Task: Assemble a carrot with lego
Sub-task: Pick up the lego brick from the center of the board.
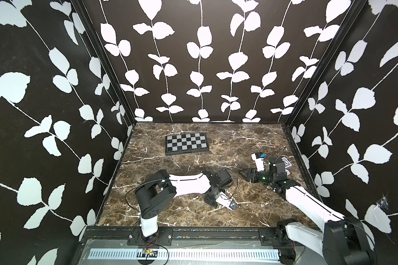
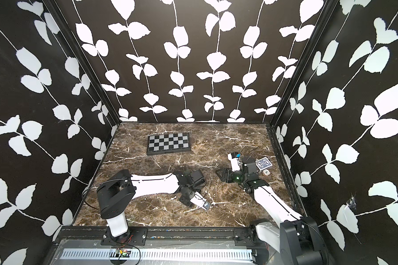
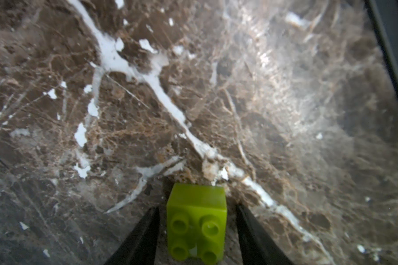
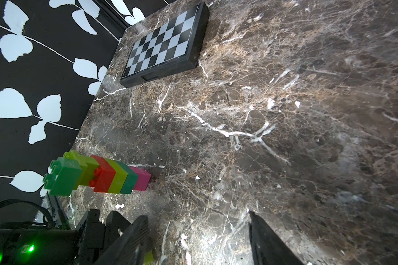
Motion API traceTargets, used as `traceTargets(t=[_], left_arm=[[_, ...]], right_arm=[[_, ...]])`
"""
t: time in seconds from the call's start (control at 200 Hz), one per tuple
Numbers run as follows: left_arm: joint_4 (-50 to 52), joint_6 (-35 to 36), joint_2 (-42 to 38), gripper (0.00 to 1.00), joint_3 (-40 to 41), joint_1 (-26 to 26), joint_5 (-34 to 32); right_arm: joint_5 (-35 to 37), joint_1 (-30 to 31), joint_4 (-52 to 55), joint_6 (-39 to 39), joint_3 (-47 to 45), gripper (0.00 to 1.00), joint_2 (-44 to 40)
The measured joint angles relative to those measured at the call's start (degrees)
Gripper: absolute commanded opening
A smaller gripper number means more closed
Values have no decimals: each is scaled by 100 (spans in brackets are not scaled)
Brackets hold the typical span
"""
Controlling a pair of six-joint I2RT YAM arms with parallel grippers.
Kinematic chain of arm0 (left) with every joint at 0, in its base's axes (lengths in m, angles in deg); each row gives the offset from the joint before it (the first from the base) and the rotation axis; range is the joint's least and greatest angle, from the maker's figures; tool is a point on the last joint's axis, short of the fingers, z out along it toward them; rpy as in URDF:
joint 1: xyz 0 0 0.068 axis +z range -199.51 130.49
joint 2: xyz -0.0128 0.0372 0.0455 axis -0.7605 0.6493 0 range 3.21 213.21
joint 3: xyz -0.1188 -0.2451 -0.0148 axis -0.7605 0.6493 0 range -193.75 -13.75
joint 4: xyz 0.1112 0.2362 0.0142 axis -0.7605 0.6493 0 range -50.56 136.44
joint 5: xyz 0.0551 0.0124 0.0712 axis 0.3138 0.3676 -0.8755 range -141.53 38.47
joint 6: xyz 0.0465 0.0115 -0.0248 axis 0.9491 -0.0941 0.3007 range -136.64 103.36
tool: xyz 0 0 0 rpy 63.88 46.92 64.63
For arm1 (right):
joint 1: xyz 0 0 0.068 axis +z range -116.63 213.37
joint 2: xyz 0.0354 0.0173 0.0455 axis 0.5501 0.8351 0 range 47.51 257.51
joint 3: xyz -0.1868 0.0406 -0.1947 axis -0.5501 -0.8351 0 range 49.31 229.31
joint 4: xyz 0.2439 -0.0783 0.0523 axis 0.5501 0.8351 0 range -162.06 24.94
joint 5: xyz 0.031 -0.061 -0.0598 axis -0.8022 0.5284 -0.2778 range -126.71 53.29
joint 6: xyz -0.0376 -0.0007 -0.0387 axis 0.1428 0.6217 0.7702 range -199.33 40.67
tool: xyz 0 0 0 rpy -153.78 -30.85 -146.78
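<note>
The left gripper (image 3: pixel 197 206) has its fingers (image 3: pixel 145 231) straddling a lime lego brick (image 3: pixel 197 227) on the counter (image 3: pixel 285 114), slim gaps either side. The right gripper (image 4: pixel 198 214) is spread wide, empty. The carrot (image 4: pixel 101 174) stands on its pink tip toward the counter's left edge.

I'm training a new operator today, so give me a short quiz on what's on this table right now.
1. True or false: chess pieces stand on the chessboard.
2. In the left wrist view, which colour is the lego brick between the fingers of the open left tool? A red, B lime green, C pink.
3. Fill in: the brick at the narrow end of the carrot is ____.
Key: 1 false; 2 B; 3 pink.
</note>
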Motion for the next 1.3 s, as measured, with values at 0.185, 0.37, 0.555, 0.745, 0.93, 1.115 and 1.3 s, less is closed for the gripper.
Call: traceTargets(t=[0.185, 0.37, 0.555, 0.745, 0.93, 1.115, 1.3], left_arm=[[-494, -175, -254, 54, 415, 94, 254], [-999, -498, -446, 49, 835, 350, 710], [-1659, -721, -627, 46, 1322, 463, 1161], [-2131, -804, -667, 47, 1606, 540, 1589], [-2441, -800, -691, 50, 1788, 647, 1836], [-2428, -643, -675, 49, 1812, 761, 2022], [-2385, -535, -669, 47, 1814, 785, 2090]], right_arm=[[-37, 0, -17, -7, -50, 68, -4], [-131, 0, -144, -72, -63, 66, 44], [-223, 0, -229, -133, -61, 65, 173], [-278, 0, -323, -170, -61, 64, 245], [-358, 0, -348, -216, -61, 63, 280], [-411, 0, -422, -267, -61, 61, 369], [-468, 0, -433, -280, -61, 60, 420]])
